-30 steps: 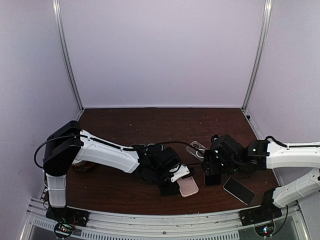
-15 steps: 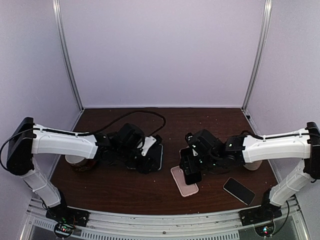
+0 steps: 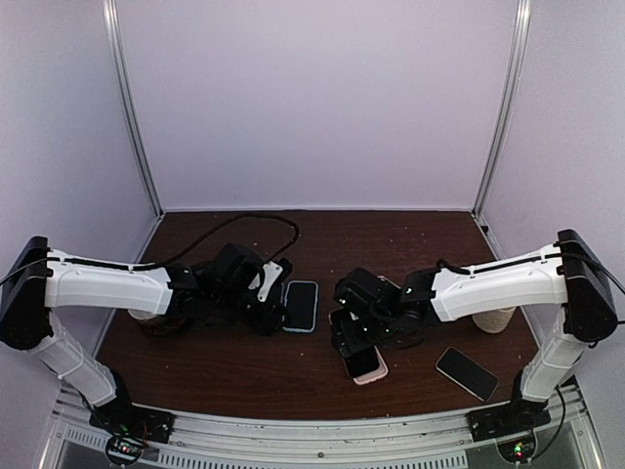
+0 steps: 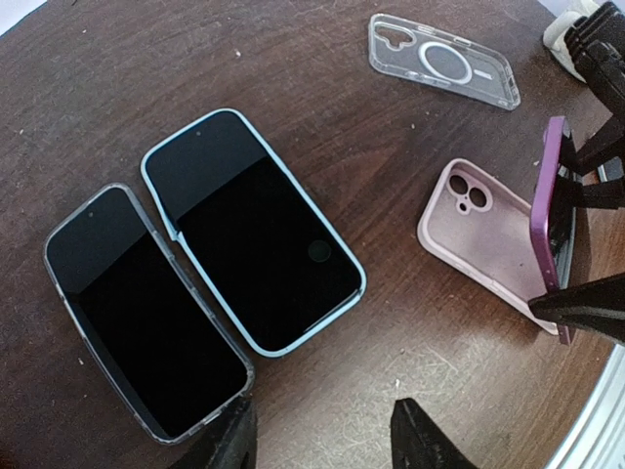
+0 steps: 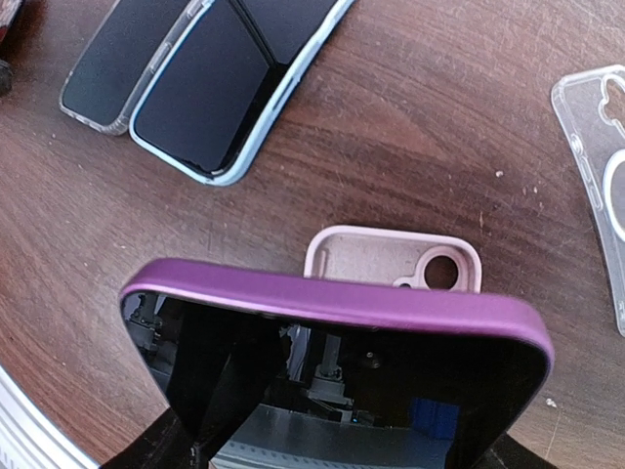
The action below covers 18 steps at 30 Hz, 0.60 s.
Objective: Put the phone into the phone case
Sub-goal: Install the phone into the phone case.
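Note:
My right gripper is shut on a purple phone. It holds the phone on edge, screen toward the wrist camera, just above the open pink phone case. The case lies inside up on the table, and it also shows in the top view and the left wrist view. The purple phone stands at the case's right side in the left wrist view. My left gripper is open and empty, just near of two cased phones.
A blue-cased phone and a clear-cased phone lie side by side, screens up. An empty clear case lies farther back. A bare black phone and a paper cup are at the right. A round object sits at the left.
My right gripper carried the purple phone leftward to over the pink case. My left gripper drew back left from the pink case, and the blue-cased phone now lies free beside it.

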Tool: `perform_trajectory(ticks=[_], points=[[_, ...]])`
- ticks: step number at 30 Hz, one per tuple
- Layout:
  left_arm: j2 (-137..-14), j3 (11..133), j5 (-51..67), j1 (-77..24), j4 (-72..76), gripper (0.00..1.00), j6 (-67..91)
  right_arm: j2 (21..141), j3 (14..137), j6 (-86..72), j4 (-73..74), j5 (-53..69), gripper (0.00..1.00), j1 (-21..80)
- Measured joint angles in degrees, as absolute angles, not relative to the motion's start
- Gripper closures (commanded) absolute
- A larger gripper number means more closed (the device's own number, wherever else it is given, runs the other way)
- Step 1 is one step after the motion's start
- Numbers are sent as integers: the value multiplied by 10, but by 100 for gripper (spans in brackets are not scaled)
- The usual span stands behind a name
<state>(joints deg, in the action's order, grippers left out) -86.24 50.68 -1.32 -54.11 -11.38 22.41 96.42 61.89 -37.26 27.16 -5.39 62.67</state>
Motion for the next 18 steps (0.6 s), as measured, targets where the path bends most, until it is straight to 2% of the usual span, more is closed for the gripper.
perform_trajectory(ticks=[18], points=[[-872,507,-6,-540,-99,49,222,967,616,-344,293,-60,93,618]])
